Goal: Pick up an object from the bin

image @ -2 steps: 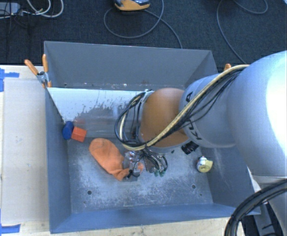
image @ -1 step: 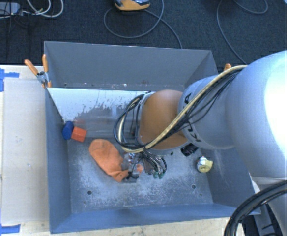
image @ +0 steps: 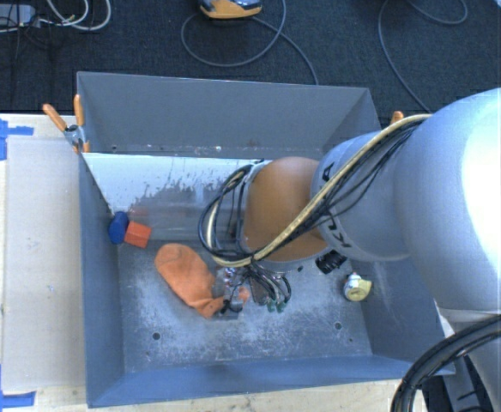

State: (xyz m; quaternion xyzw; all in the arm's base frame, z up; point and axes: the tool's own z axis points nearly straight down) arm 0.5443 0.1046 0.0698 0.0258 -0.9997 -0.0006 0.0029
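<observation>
Though the claw (image: 231, 303) is seen down at the lower-right end of a crumpled orange cloth (image: 184, 275) lying in the middle of the bin (image: 147, 337), whether it is clenched cannot be told, while a blue cap (image: 117, 227) and an orange block (image: 137, 235) are seen farther left and a small yellow-white piece (image: 356, 288) to the right.
</observation>
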